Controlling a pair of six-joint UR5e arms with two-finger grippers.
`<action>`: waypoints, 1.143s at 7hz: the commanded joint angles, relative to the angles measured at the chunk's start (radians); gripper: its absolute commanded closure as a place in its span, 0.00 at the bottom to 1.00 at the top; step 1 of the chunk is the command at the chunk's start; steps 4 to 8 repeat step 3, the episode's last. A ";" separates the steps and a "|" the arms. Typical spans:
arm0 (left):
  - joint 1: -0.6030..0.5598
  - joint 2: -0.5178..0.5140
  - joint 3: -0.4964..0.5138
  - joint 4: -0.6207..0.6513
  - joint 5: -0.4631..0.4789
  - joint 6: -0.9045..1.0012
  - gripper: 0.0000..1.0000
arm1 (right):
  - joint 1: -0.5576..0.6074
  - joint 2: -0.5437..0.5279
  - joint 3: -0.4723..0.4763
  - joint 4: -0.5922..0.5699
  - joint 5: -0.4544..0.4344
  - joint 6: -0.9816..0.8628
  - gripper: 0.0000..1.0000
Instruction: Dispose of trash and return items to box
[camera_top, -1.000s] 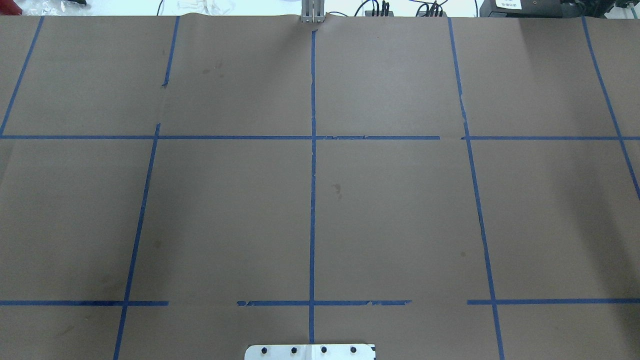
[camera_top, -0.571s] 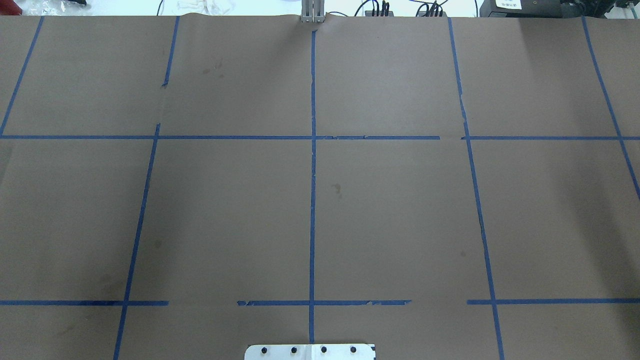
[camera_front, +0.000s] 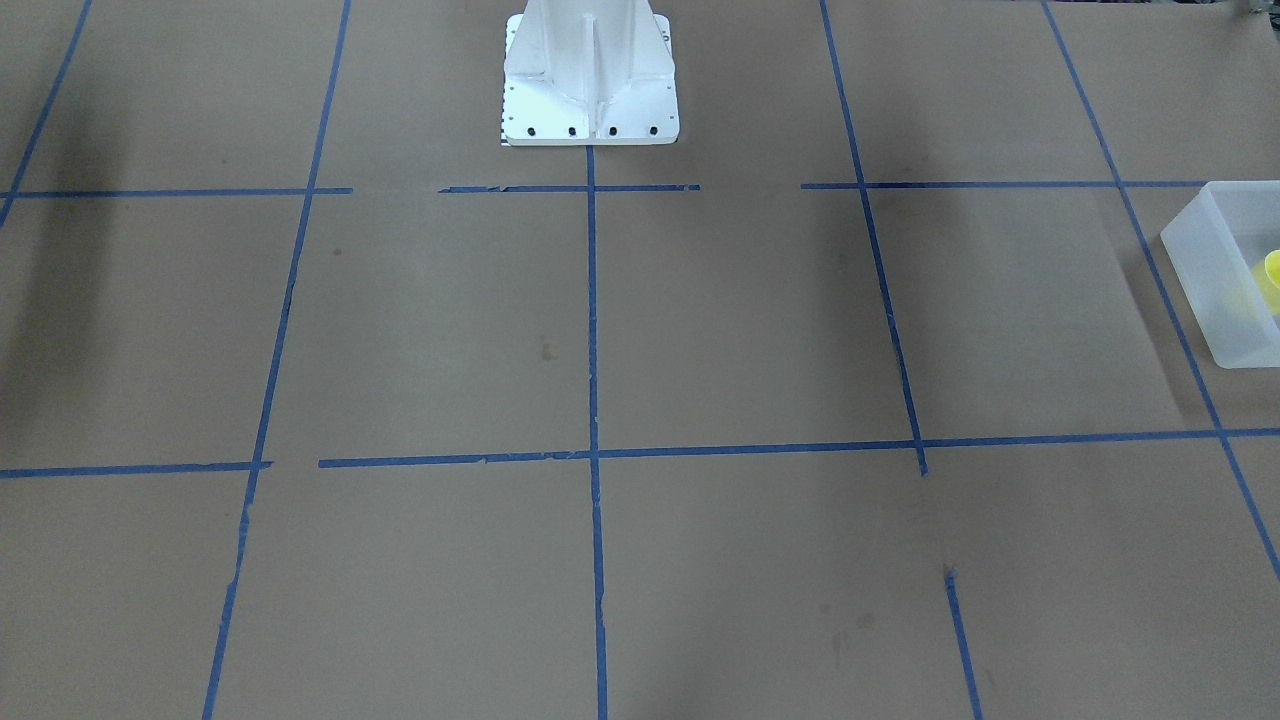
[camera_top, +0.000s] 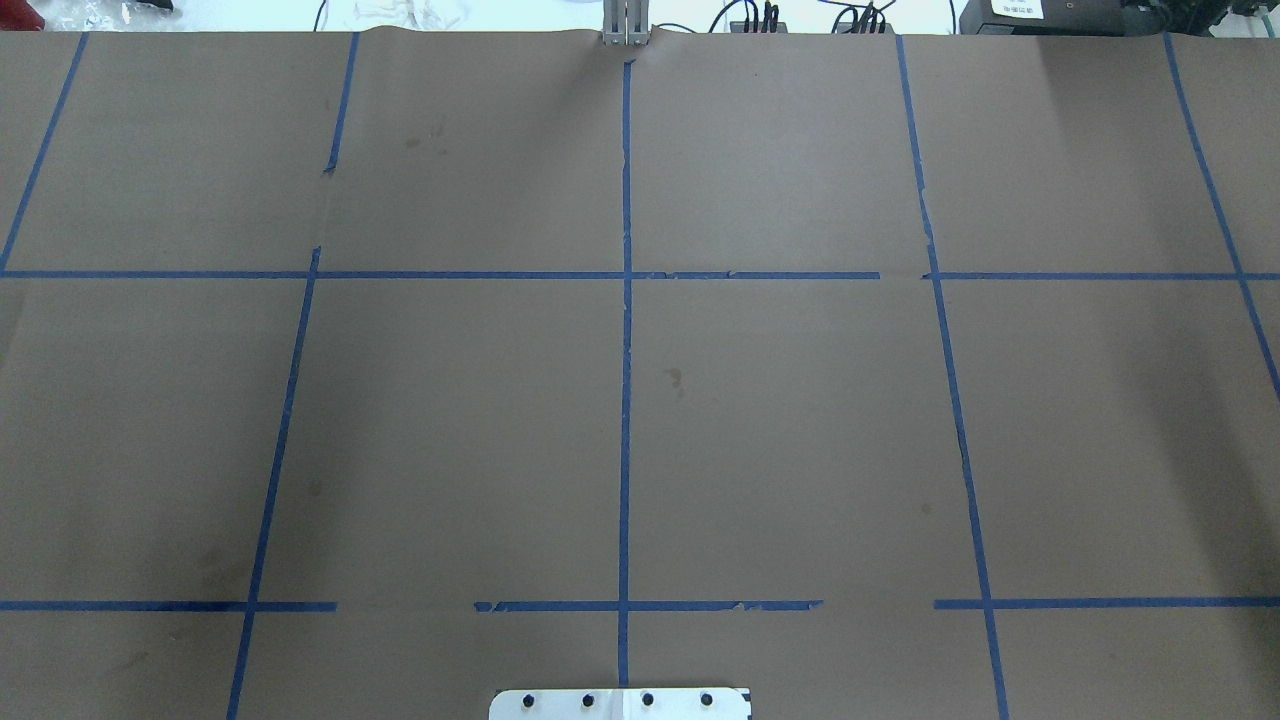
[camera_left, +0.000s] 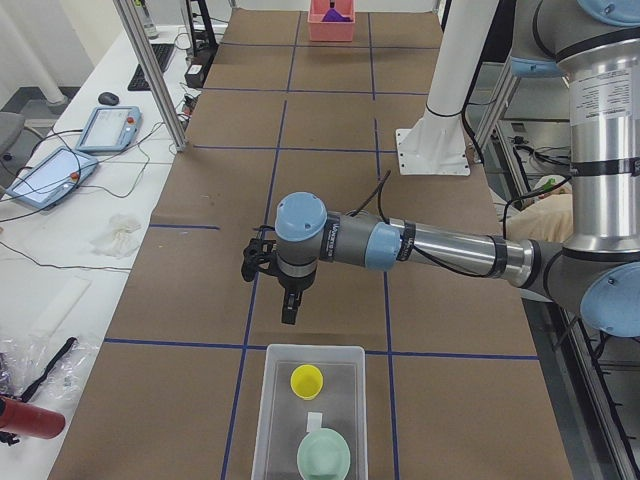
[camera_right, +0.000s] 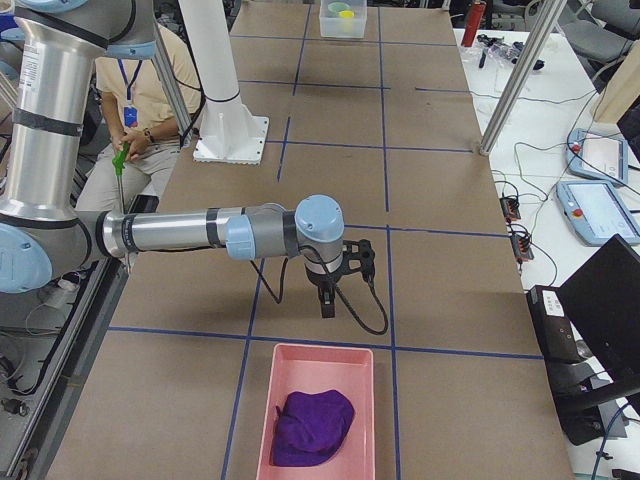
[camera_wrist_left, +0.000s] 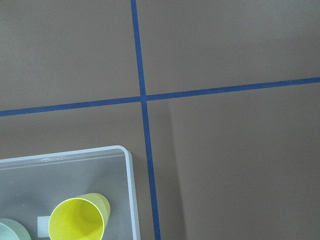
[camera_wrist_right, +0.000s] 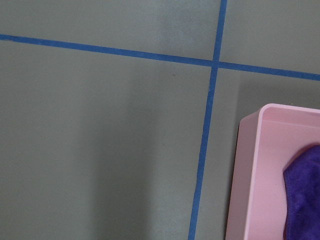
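The translucent white box (camera_left: 272, 400) stands at the table's end on my left. The yellow cup (camera_left: 307, 381) and the mint-green bowl (camera_left: 325, 455) stand upright inside it. The left wrist view shows the box's corner (camera_wrist_left: 128, 165), the cup (camera_wrist_left: 77, 220) and a sliver of the bowl (camera_wrist_left: 6, 231). The front view shows the box (camera_front: 1215, 270) at its right edge. My left gripper (camera_left: 290, 312) hangs above the table just short of the box; I cannot tell if it is open. My right gripper (camera_right: 326, 303) hangs just short of a pink tray; I cannot tell its state either.
The pink tray (camera_right: 350, 365) at the table's right end holds a purple cloth (camera_right: 312, 425); both show in the right wrist view (camera_wrist_right: 252, 165). The white robot pedestal (camera_front: 588, 80) stands at the table's near middle. A seated person (camera_right: 140, 90) is behind the robot.
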 joint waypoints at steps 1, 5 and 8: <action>-0.001 -0.007 0.006 -0.001 0.001 0.000 0.00 | 0.000 0.001 -0.002 0.001 0.002 -0.002 0.00; 0.002 -0.022 0.016 -0.005 0.001 0.000 0.00 | 0.001 -0.002 0.002 0.004 0.029 -0.001 0.00; 0.002 -0.022 0.016 -0.005 0.001 0.000 0.00 | 0.001 -0.002 0.002 0.004 0.029 -0.001 0.00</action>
